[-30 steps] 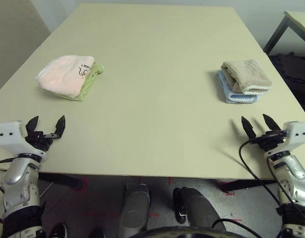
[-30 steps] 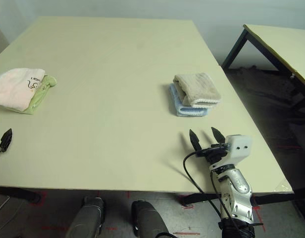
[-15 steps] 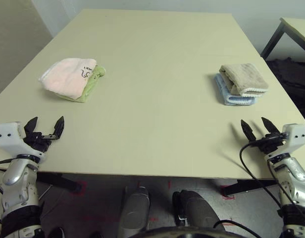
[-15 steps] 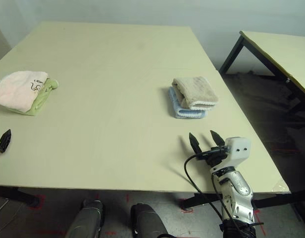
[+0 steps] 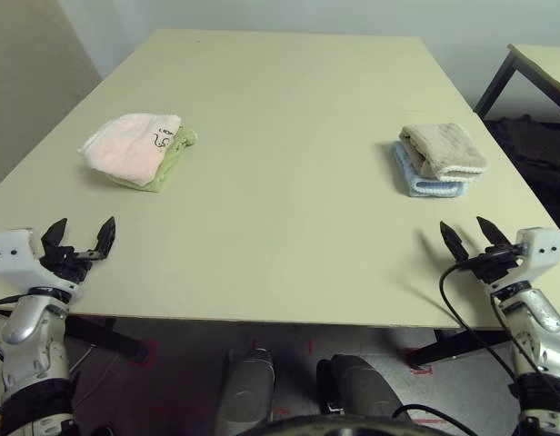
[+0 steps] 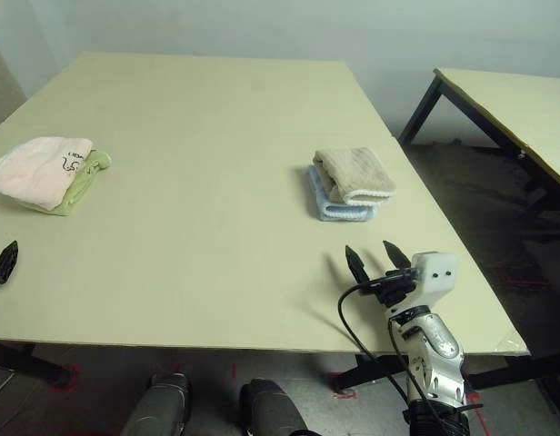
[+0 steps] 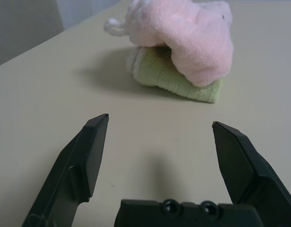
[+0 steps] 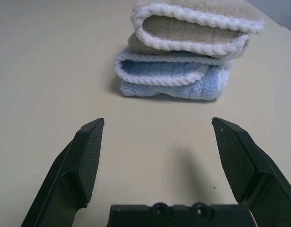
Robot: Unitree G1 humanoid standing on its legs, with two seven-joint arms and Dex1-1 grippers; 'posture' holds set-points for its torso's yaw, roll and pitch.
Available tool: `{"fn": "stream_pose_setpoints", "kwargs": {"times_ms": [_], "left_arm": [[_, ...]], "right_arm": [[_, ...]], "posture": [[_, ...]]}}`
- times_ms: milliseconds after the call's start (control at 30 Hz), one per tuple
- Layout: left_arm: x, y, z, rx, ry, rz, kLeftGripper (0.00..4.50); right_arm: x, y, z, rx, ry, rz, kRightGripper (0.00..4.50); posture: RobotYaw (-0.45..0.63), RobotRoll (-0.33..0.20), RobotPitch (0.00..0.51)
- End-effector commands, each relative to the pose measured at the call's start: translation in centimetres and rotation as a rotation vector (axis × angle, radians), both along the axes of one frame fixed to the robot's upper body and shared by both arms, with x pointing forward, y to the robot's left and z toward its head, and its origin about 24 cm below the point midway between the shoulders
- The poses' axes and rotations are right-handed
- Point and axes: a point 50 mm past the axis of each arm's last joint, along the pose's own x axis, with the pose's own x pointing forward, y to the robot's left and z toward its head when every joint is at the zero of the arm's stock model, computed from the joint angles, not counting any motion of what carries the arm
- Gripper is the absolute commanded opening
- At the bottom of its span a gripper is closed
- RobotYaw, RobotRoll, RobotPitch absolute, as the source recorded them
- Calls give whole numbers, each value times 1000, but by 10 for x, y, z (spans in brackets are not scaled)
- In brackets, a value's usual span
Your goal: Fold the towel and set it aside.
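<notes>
Left gripper (image 5: 78,238) open, empty, hovering level at near worktop (image 5: 289,182) edge; right gripper (image 5: 473,238) likewise open and empty at opposite near corner. Towel (image 5: 130,145), pink, already folded, lies well ahead of left gripper, resting atop green cloth (image 5: 171,162), apparently its set-aside spot. Beige towel (image 5: 442,150) stacked on blue towel (image 5: 424,182) ahead of right gripper. Task looks finished; arms appear parked clear of both piles

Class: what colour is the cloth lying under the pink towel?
Light green cloth, clearest in the left wrist view.
</notes>
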Motion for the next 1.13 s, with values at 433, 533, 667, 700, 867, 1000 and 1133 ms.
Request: {"fn": "stream_pose_setpoints", "kwargs": {"times_ms": [433,533,667,700,867,1000,1133], "left_arm": [[0,3,-4,-2,8,-5,4491],[0,3,-5,-5,8,-3,4491],[-1,2,-6,-8,10,-2,4491],[-2,2,-7,-9,10,-2,4491],[-1,0,-8,-10,14,-5,4491],[-1,0,-9,-12,15,-7,4491],[-1,0,-9,-13,16,-7,4491]], "right_arm": [[-5,-1,-1,4,-1,-3,4500],[-5,1,-2,6,2,1,4500],[-5,2,-3,10,5,5,4500],[-5,2,-3,11,5,6,4500],[-6,4,-4,18,10,10,4500],[-7,5,-5,22,15,9,4500],[-8,6,-6,25,16,6,4500]], "posture": [[133,0,72],[133,0,75],[135,0,78],[135,0,78],[134,0,85],[132,0,90],[131,0,93]]}}
